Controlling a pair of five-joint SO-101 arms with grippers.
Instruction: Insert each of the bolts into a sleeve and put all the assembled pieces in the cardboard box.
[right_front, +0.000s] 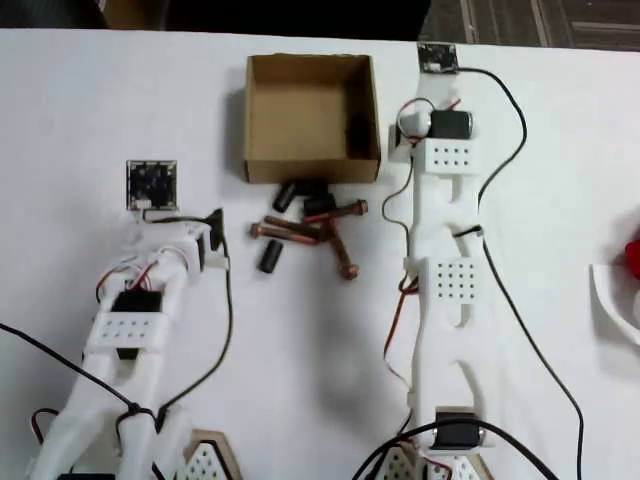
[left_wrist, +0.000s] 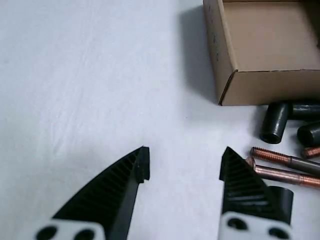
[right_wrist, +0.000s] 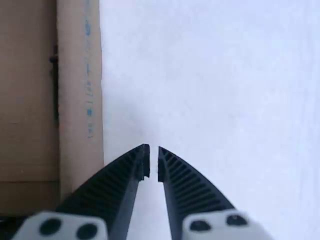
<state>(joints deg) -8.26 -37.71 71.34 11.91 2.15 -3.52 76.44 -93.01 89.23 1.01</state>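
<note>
The open cardboard box (right_front: 310, 115) stands at the back middle of the table. In front of it lie several copper bolts (right_front: 300, 228) mixed with short black sleeves (right_front: 285, 195), all loose on the table. My left gripper (left_wrist: 185, 162) is open just left of this pile, low over the table, with nothing between its fingers. The nearest bolts (left_wrist: 285, 160) and a sleeve (left_wrist: 275, 122) lie just past its one fingertip (left_wrist: 227, 160). My right gripper (right_wrist: 151, 162) is shut and empty, beside the box's outer wall (right_wrist: 80, 100).
The left arm (right_front: 130, 330) takes up the front left, and the right arm (right_front: 445, 290) stretches from front to back right of the pile. A white curved object (right_front: 610, 300) and something red (right_front: 632, 258) sit at the far right edge.
</note>
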